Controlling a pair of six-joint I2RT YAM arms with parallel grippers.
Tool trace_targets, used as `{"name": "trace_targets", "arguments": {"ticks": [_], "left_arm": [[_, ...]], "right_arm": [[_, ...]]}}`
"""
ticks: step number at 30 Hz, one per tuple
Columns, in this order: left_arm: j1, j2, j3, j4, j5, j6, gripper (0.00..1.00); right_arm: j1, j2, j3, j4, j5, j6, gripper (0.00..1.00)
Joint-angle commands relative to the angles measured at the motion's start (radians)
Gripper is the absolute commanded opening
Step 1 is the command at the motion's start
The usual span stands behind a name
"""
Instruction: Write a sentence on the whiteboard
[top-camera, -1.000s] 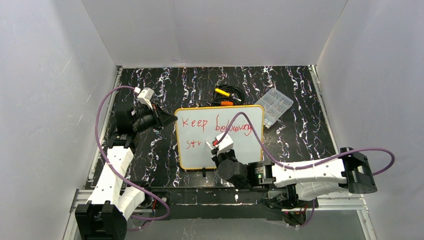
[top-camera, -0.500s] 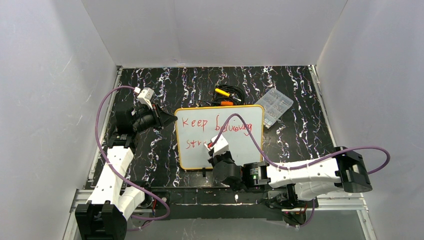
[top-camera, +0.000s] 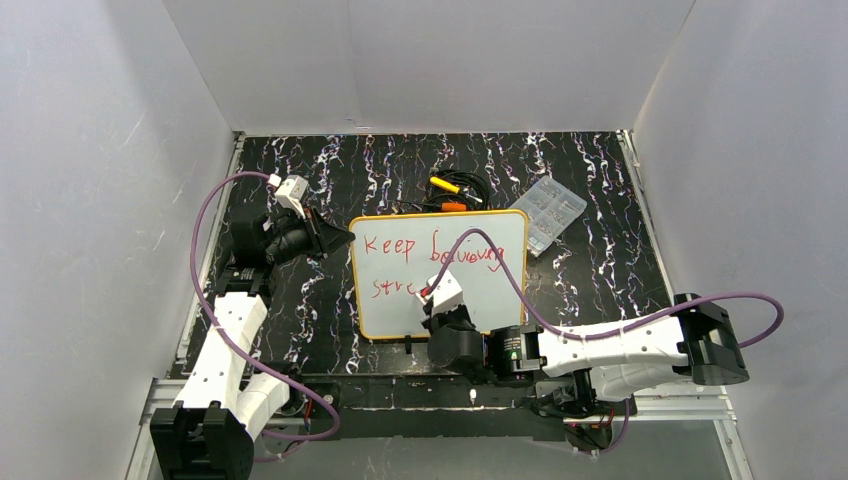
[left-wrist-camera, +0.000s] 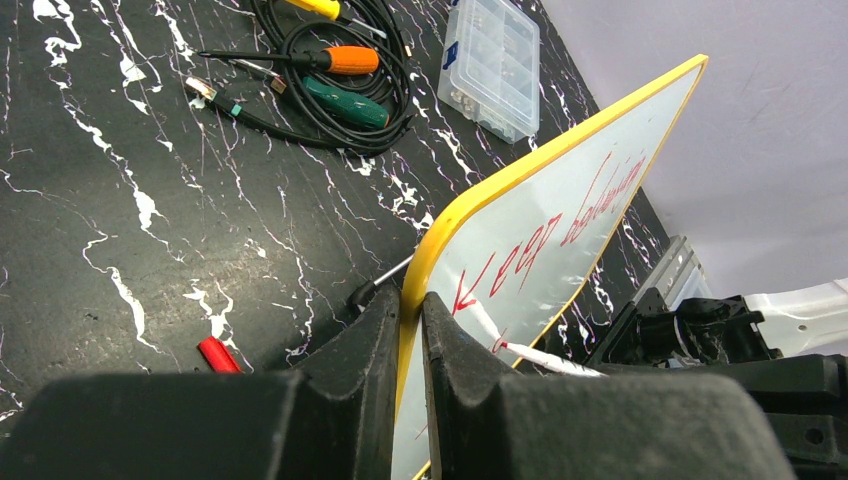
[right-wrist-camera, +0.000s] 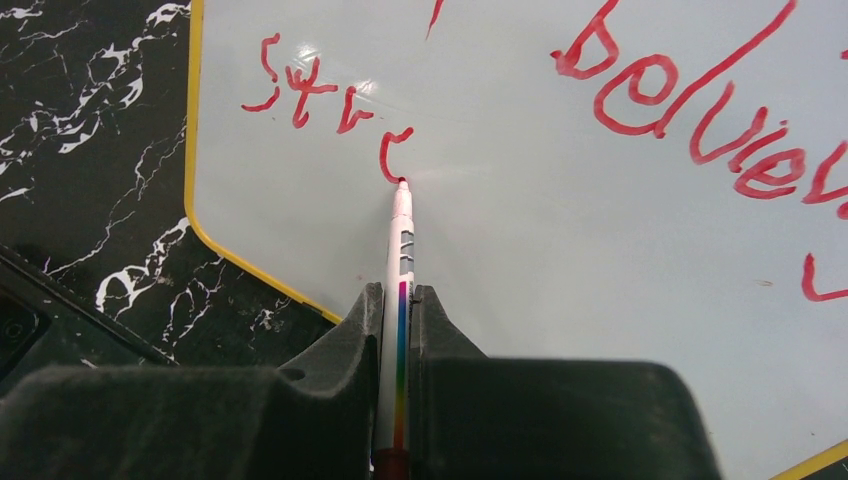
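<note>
The whiteboard (top-camera: 480, 285) lies mid-table, yellow-rimmed. The sentence (top-camera: 430, 252) in red reads "Keep believing" on top, with "str" and a curved stroke below (right-wrist-camera: 335, 108). My left gripper (top-camera: 345, 238) is shut on the whiteboard's left rim (left-wrist-camera: 412, 300). My right gripper (top-camera: 437, 300) is shut on a white marker (right-wrist-camera: 401, 250) with a rainbow stripe. The marker's red tip touches the board at the end of the curved stroke. The marker also shows in the left wrist view (left-wrist-camera: 545, 358).
A clear plastic box (top-camera: 550, 210) sits at the board's far right corner. Screwdrivers and a coiled black cable (top-camera: 452, 192) lie behind the board. A red cap (left-wrist-camera: 217, 354) lies on the black marbled table (top-camera: 320, 300) left of the board. White walls enclose three sides.
My right gripper shifted slightly left and toward me over the board's lower line, and a further red stroke has appeared after "str". The left gripper has not moved.
</note>
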Motion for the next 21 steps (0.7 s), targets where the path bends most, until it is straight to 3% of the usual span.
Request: {"name": "trace_targets", "arguments": {"ticks": [1, 14, 21], "left_arm": [[-0.014, -0.001, 0.022, -0.043, 0.048, 0.004, 0.0], [-0.016, -0.001, 0.024, -0.043, 0.048, 0.004, 0.0], [-0.016, -0.004, 0.023, -0.043, 0.049, 0.003, 0.0]], "right_arm": [[-0.01, -0.012, 0.028, 0.001, 0.116, -0.024, 0.01], [-0.01, 0.036, 0.054, 0.109, 0.106, -0.119, 0.01], [-0.007, -0.045, 0.009, 0.161, 0.05, -0.138, 0.01]]}}
